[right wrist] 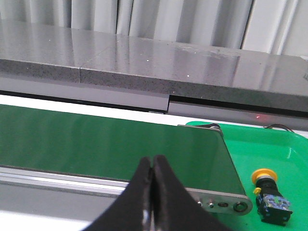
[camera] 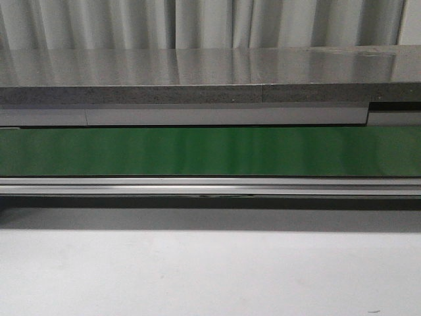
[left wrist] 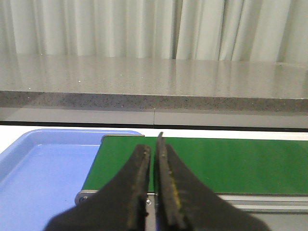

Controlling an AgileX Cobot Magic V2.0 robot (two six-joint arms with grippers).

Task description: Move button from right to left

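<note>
One button [right wrist: 270, 195], small, rigid and likely light, lies in the green tray [right wrist: 288, 149] at the counter's right end. Grip its black body; both pincers, left [left wrist: 153, 150] and right [right wrist: 152, 161], are pressed closed and empty.

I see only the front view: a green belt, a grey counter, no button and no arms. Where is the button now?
Observer: In the right wrist view, the button lies in a green tray, just past the end of the green belt.
Operator: Does the right gripper hold it?
Observer: No. The right gripper is shut on nothing, apart from the button.
Operator: And what is at the left side?
Observer: The left wrist view shows a blue tray beside the other end of the belt. No button shows in the part I see, and the left gripper is nearly shut and holds nothing.
</note>
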